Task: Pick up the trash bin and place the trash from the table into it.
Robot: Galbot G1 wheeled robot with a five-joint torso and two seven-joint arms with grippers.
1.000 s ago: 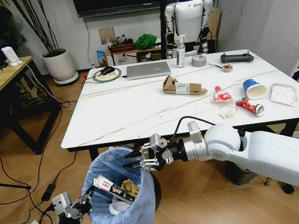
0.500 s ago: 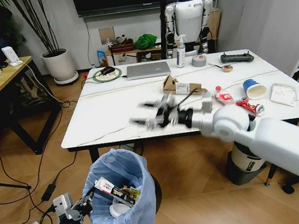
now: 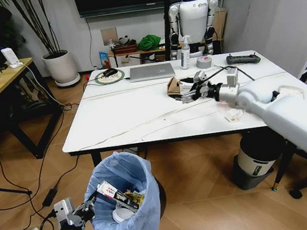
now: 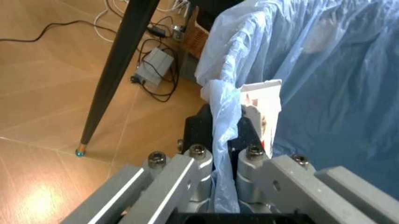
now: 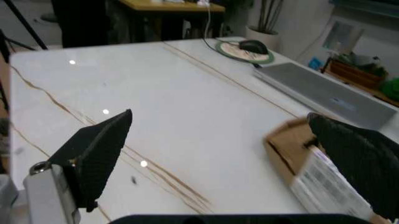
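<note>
With jaws spread wide, the right gripper (image 3: 191,93) at upper right risked shoving the cardboard box (image 3: 179,87) away, while the left gripper (image 3: 82,212) at lower left pinched the trash bin (image 3: 127,210) rim.

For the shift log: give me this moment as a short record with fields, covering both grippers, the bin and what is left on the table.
left gripper: shut on the trash bin rim, low beside the table
right gripper: open, over the table at the torn cardboard box
trash bin contents: wrappers inside the blue bag
trash left on table: cardboard box, clear wrapper
other table items: laptop, tape roll, bottle
</note>
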